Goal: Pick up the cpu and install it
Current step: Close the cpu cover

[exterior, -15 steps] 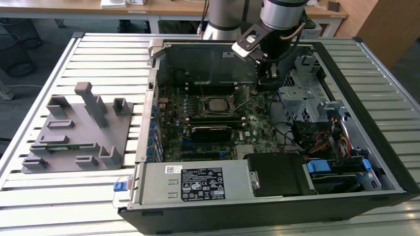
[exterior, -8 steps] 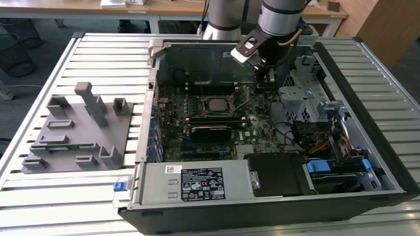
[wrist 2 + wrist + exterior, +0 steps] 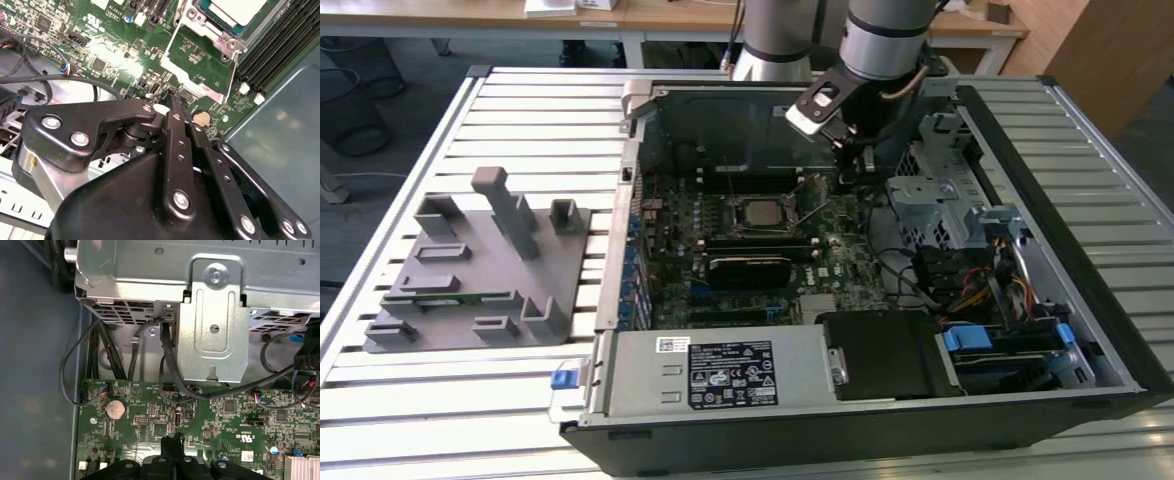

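Evidently shut on nothing: pincer (image 3: 847, 182) tips pressed together, poised low over the green motherboard (image 3: 150, 425) inside the open computer case (image 3: 1101, 320). Sits with the cpu (image 3: 758, 212) just beside, toward the exterior view's left, lying pale and silvery in its socket. Parted from that chip, in the second wrist view, by a thin metal socket frame (image 3: 206, 92). Crowded close around: a coin battery (image 3: 115, 409) right next to the tips, black cables (image 3: 167, 365) looping ahead, a metal drive cage (image 3: 212, 330) rising beyond them. Flanked past the chip by black memory slots (image 3: 280, 45). Bounded near the battery by the board's edge, with bare blue-grey case wall (image 3: 35, 390) past it. Open overhead across the whole case. Well apart, out on the slatted table (image 3: 480, 400), stands a grey plastic tray (image 3: 480, 270).
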Controlling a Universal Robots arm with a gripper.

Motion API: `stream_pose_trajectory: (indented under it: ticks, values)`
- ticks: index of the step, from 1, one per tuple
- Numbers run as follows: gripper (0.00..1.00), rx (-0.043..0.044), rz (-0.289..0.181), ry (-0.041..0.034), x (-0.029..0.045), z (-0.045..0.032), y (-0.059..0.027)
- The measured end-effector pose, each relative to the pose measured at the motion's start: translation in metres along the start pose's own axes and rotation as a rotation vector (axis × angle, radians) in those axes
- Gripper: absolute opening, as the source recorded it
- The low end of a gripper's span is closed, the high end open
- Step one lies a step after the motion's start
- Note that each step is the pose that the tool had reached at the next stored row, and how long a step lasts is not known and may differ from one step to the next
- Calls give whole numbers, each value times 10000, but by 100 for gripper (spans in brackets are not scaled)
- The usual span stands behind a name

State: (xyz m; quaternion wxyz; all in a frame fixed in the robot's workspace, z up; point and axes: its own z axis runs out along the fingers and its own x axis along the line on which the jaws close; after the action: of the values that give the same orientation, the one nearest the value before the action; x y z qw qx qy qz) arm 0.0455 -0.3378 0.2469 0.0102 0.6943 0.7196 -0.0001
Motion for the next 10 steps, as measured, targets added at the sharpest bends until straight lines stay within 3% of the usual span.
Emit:
stream_pose_trajectory:
  ticks: [4,10]
  values:
    - [11,0,0,1,36,13,-25]
    - [11,-1,1,2,44,13,-135]
